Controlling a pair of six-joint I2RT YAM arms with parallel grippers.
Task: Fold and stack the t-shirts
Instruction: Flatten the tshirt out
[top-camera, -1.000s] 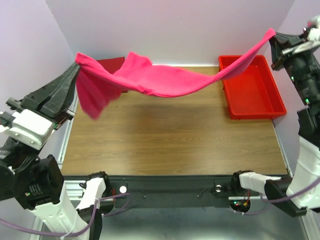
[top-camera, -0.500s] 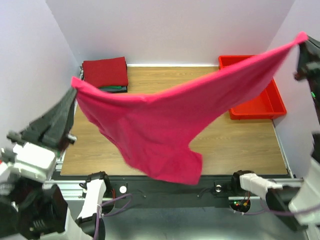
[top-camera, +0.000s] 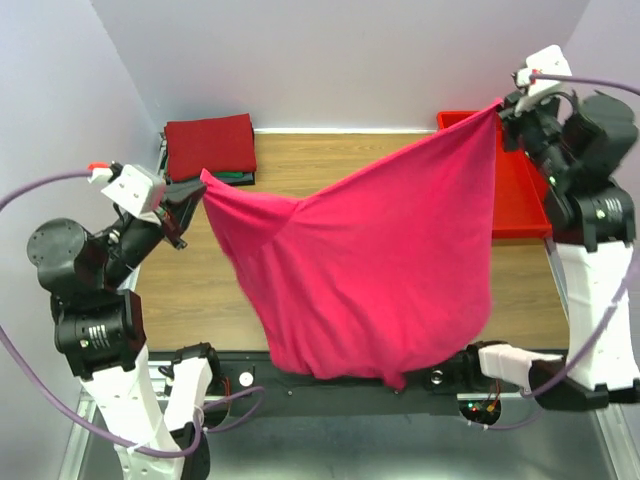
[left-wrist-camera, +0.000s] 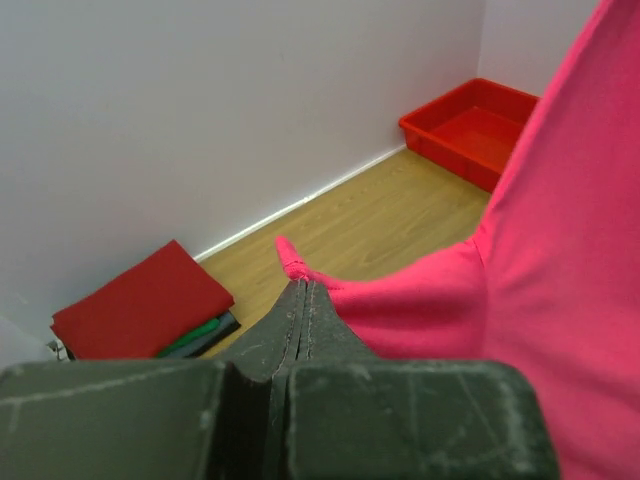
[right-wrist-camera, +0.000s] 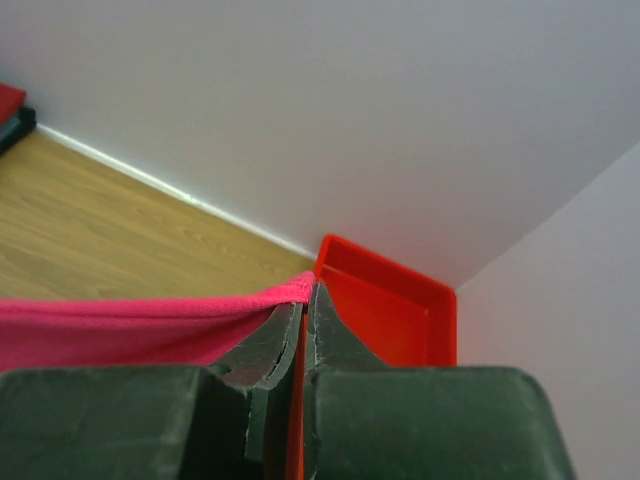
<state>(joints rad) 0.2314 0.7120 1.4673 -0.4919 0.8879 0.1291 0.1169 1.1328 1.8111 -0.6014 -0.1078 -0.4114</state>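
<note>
Left pincer (top-camera: 198, 190) and right pincer (top-camera: 499, 108), each clamped on a corner of the pink t-shirt (top-camera: 380, 270), hold it spread in the air over the desk (top-camera: 330, 160), near the folded stack (top-camera: 210, 147); next it probably needs lowering flat for folding.

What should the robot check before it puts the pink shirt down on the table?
1. Left jaws shut on a corner of the pink shirt: ok.
2. Right jaws shut on the opposite corner: ok.
3. Shirt hanging smooth: not ok, it sags with a diagonal crease.
4. Folded stack apart from the shirt: ok.
5. Shirt apart from the red bin: cannot tell, its edge covers part of the bin from above.
6. Table under the shirt free: ok.
</note>
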